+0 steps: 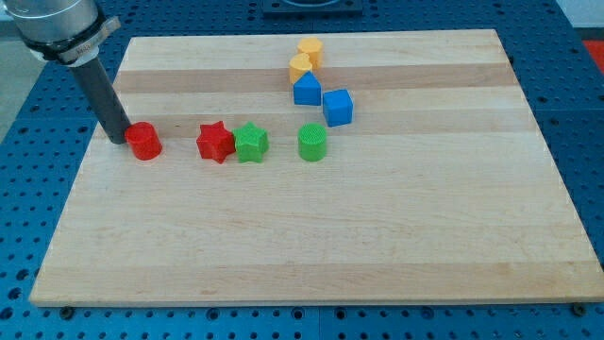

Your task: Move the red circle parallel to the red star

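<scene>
The red circle (144,141) lies near the board's left edge, in the upper half of the view. The red star (216,142) lies to its right at about the same height, touching a green star (251,143). My dark rod comes down from the top left. My tip (117,140) rests on the board just left of the red circle, touching or almost touching its left side.
A green cylinder (312,143) sits right of the green star. Above it are a blue triangular block (306,90) and a blue cube (338,107). Two yellow blocks (305,59) sit near the board's top edge. The wooden board (377,236) lies on a blue perforated table.
</scene>
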`<state>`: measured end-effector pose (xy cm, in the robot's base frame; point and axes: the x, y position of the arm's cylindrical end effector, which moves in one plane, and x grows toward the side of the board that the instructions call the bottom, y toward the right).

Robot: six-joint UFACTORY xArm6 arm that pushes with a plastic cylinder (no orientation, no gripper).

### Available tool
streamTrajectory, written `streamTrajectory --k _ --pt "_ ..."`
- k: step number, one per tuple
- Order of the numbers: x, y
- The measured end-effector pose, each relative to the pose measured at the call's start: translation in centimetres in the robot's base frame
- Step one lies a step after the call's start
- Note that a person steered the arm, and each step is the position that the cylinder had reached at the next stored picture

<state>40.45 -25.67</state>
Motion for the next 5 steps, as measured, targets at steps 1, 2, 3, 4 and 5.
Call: streamTrajectory --k 1,2,3,4,5 --pt "0.0 0.2" --pt "0.0 0.3" --pt "-1.8 0.6" --pt "-7.3 0.8" --pt "-14.5 1.5"
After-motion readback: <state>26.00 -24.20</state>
